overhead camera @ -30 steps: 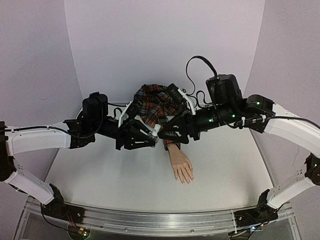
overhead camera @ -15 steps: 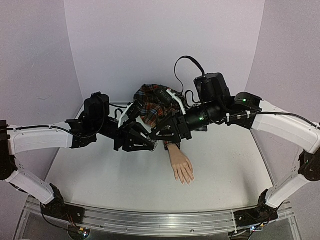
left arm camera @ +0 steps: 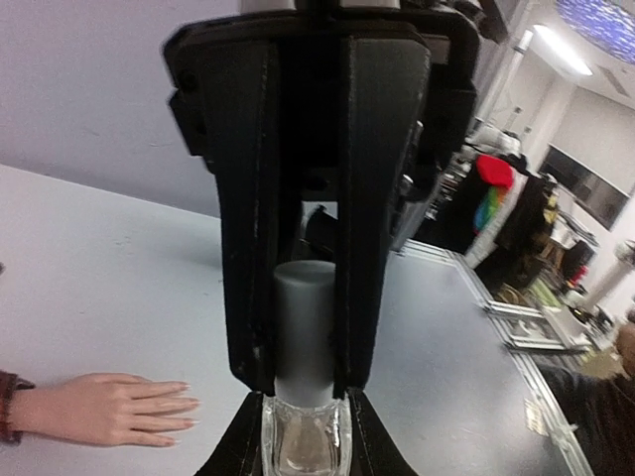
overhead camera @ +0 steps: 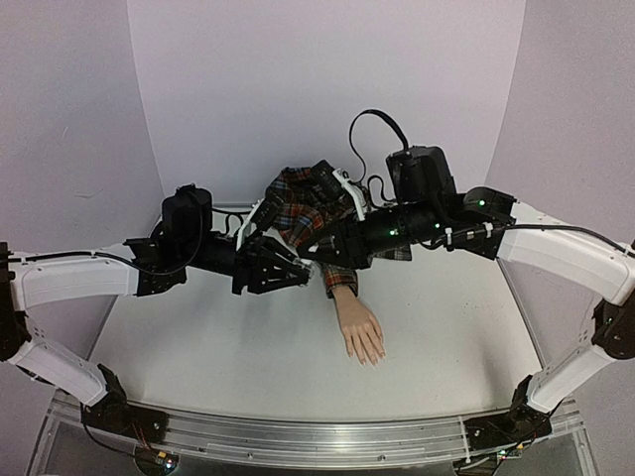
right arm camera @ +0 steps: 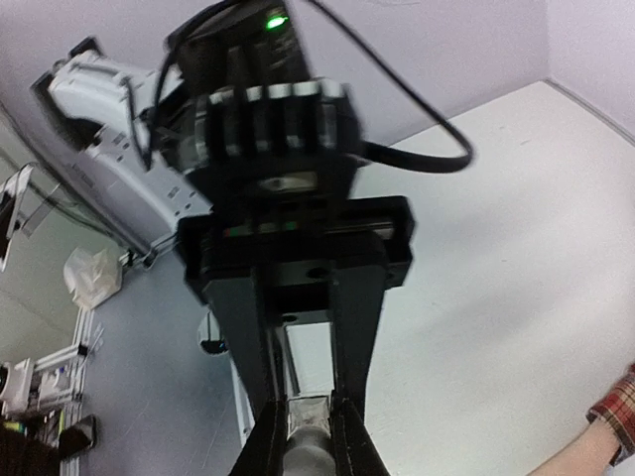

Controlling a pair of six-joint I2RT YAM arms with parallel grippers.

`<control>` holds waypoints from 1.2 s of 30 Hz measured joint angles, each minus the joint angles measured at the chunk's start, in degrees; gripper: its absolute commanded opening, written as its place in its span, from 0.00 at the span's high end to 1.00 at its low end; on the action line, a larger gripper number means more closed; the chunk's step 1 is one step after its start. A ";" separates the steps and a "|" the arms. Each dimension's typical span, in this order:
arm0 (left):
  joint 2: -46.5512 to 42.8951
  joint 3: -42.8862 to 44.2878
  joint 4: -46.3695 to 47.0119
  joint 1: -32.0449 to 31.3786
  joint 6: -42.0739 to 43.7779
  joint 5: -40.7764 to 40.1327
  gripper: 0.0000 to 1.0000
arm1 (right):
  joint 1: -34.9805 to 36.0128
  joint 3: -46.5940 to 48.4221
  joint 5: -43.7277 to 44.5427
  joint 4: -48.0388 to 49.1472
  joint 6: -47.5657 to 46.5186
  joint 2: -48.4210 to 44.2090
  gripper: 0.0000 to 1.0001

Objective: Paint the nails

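The pale mannequin hand (overhead camera: pixel 359 332) lies palm down mid-table, its nails (overhead camera: pixel 372 357) pointing at the near edge; the nails (left arm camera: pixel 184 402) also show at lower left in the left wrist view. Above and behind it the two grippers meet tip to tip. My left gripper (overhead camera: pixel 295 270) (left arm camera: pixel 305 407) is shut on a small clear glass bottle (left arm camera: pixel 306 441). My right gripper (overhead camera: pixel 311 256) (right arm camera: pixel 308 405) is shut on the bottle's grey cap (left arm camera: pixel 303 317) (right arm camera: pixel 310 458). The bottle hangs above the table, hidden between the fingers in the top view.
The red-blue plaid sleeve (overhead camera: pixel 303 203) bunches up behind the grippers toward the back wall. A black cable (overhead camera: pixel 375 129) loops above the right wrist. The white table (overhead camera: pixel 198 347) ends at an aluminium rail (overhead camera: pixel 298 436) in front, with purple walls around.
My right gripper has slid left to meet the left one and closed its fingers on the grey cap. The left gripper kept its hold on the bottle and rose slightly.
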 measured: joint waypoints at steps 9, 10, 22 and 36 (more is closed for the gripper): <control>-0.06 -3.20 -1.13 0.03 5.31 -37.29 1.00 | 2.83 7.59 35.25 4.06 21.33 12.94 1.00; 1.18 -2.81 -1.43 0.05 6.31 -41.48 1.00 | 3.34 11.07 40.04 2.30 23.78 16.26 1.00; 2.92 -1.82 -1.66 -2.06 10.18 -49.26 1.00 | 6.71 18.74 53.97 -7.10 29.26 21.19 0.42; -4.70 -3.41 -0.90 -1.11 10.64 -12.56 1.00 | -0.34 -1.90 18.32 -3.03 7.37 -7.51 0.35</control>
